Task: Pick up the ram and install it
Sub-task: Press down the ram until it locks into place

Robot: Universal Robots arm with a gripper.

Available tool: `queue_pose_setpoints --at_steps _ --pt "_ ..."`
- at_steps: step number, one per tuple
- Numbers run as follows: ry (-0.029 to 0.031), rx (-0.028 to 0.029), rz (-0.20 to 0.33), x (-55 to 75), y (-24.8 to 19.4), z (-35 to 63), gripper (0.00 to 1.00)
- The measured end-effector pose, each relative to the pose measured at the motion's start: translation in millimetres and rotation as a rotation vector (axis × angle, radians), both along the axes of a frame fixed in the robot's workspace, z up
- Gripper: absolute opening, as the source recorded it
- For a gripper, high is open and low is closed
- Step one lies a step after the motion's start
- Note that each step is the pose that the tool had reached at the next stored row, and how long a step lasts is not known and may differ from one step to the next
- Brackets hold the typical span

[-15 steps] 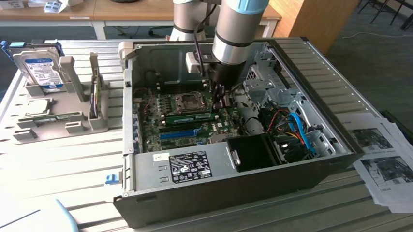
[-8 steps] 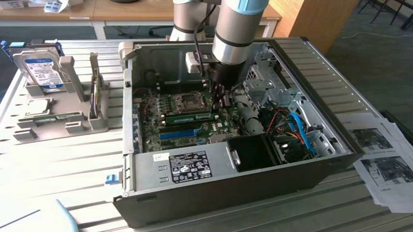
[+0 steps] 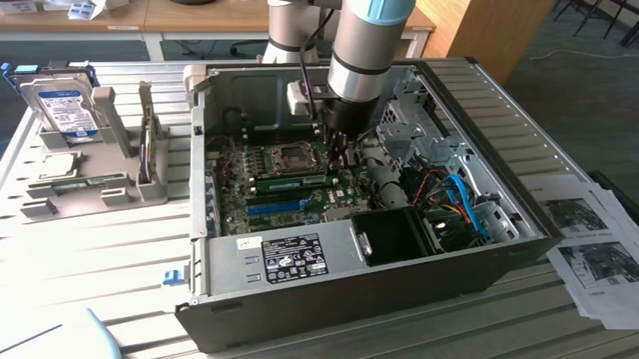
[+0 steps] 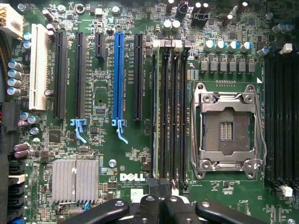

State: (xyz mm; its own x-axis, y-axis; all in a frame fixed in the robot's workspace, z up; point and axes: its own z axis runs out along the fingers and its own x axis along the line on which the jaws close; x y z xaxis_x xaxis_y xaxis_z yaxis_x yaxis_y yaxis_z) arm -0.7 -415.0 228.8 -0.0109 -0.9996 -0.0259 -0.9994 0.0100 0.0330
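On the near part of the pale slatted table (image 3: 100, 247), a dark-grey metal computer case (image 3: 349, 307) lies on its side with its open side up. Its silver power-supply box with a white label (image 3: 289, 258) is closest, and a black square fan shroud (image 3: 394, 235) sits at that box's 3 o'clock. Farther in, on the green motherboard (image 3: 235, 202), comes a bright blue plastic slot (image 3: 274, 207). Behind it is the ram (image 3: 292, 180), a thin green circuit-board stick with a pale label, standing on edge in a memory slot at 6 o'clock from the square silver processor socket (image 3: 296, 155). The black two-fingered pincer (image 3: 337, 166) hangs at the stick's 3 o'clock end, clenched with its tips together; whether it touches the stick I cannot tell. Beyond, at the case's 10 o'clock, a silver blue-labelled hard drive (image 3: 60, 108) stands in a grey plastic holder (image 3: 120, 191).
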Motion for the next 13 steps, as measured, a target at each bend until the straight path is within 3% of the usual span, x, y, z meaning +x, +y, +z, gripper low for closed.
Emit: queue_pose_setpoints --at_steps 13 --pt "0.0000 0.0000 0.000 0.0 0.0 -2.8 0.09"
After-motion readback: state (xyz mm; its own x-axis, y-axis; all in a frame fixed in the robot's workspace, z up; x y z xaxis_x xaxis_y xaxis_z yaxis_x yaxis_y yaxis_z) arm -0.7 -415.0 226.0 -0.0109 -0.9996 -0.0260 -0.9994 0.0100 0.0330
